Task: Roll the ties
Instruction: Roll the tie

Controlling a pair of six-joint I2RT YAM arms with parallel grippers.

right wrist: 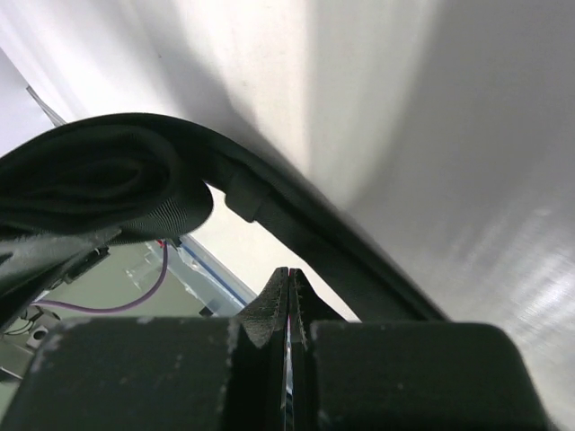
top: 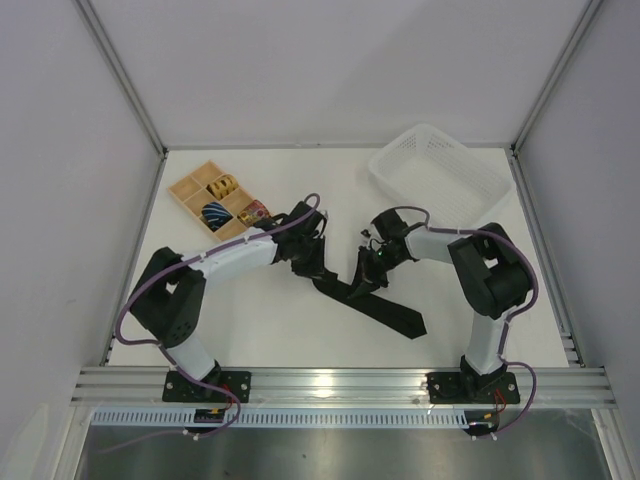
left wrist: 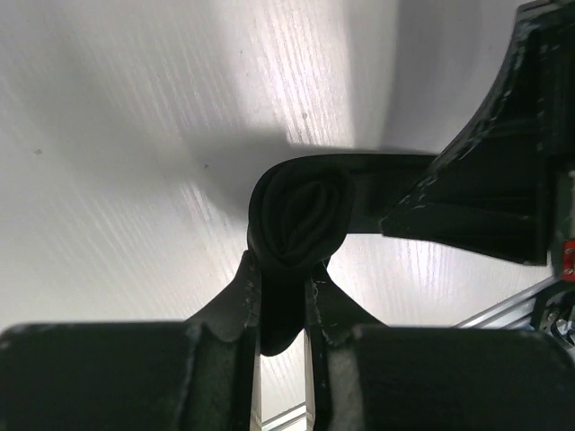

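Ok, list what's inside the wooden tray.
The wooden tray holds three fabric rolls in separate compartments: a yellow roll, a dark blue roll and a reddish-gold roll. Its left compartment looks bare. The left arm borders its near corner and may hide a little.

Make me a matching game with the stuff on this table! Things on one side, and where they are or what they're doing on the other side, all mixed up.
Things:
1. black tie
2. white basket
3. wooden tray
4. right gripper

Places or states:
A. at the back, on the left
B. jaws shut, nothing between them
C. in the middle, one end rolled into a coil
D. at the back, on the right

Pairs: 1-C, 2-D, 3-A, 4-B
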